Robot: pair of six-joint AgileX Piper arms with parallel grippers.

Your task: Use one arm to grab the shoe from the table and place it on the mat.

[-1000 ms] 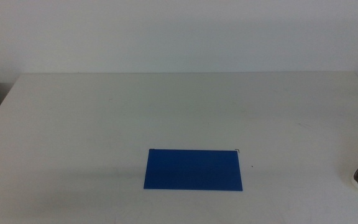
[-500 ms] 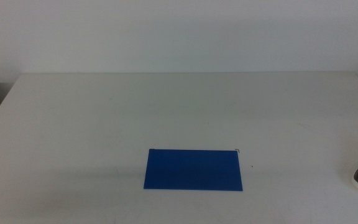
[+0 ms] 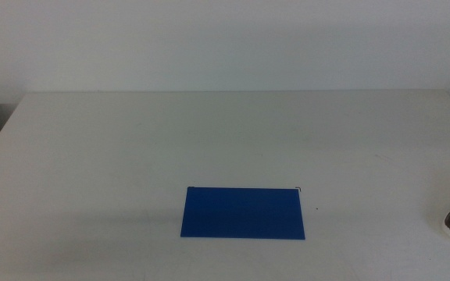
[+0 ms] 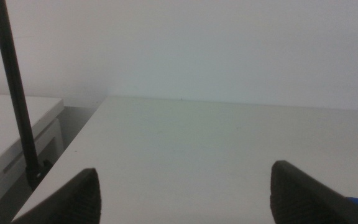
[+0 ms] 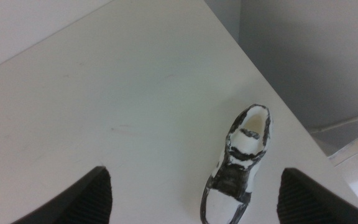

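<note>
White and black with a white toe, the shoe [image 5: 240, 163] lies on the white table [image 3: 209, 133] close to its right-hand edge, well apart from the mat [image 3: 243, 212]. Nothing of the job is done yet: the shoe is untouched and the deep-blue mat lies bare near the front middle of the tabletop. All of it is left to me: reach, grip, carry, set down.

My right gripper [image 5: 194, 198] hangs above the shoe with its jaws spread wide, one on either side of it in the wrist picture and holding nothing; the shoe sits between them but lower down, not touched. My left gripper [image 4: 185, 193] waits at the table's front left corner, jaws likewise parted and empty.

The right wrist view gives the shoe whole, opening and laces and all, and how near the table's edge it lies. The middle view catches only a sliver of it at the picture's right border (easy to miss), yet it alone shows the mat in full and the open stretch between the two. The left wrist view adds a dark pole [image 4: 14, 93] beside the table.
</note>
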